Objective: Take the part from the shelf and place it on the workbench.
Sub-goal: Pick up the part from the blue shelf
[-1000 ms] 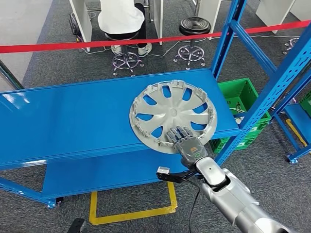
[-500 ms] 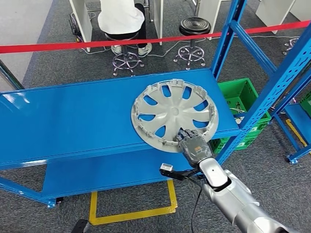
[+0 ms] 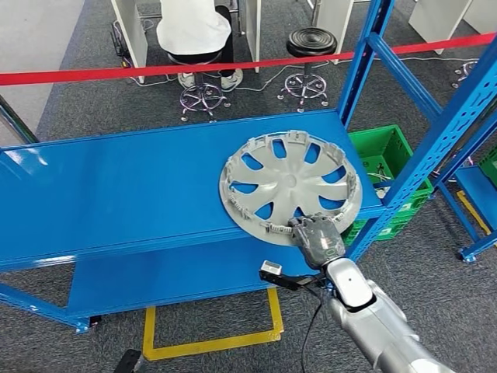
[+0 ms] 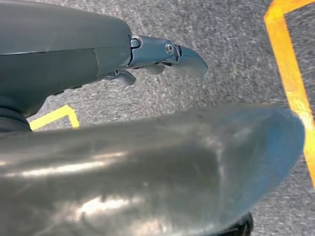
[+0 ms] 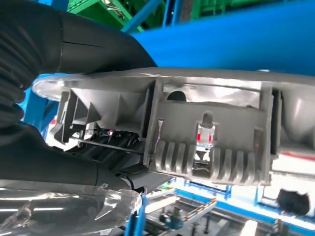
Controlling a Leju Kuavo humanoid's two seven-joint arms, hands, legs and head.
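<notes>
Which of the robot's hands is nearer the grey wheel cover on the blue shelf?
Right. The right hand grips the wheel cover at its near rim; the left hand hangs over the floor.

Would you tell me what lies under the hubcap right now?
The hubcap rests on the blue shelf, its near rim overhanging where the right hand grips it. The shelf surface beneath is bare.

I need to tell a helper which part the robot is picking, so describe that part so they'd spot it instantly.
On the blue shelf, look toward its right end, near the front edge. The wheel cover lies there, a round silver-grey disc with curved spokes and a clipped rim, gripped at its near edge by the right hand.
</notes>
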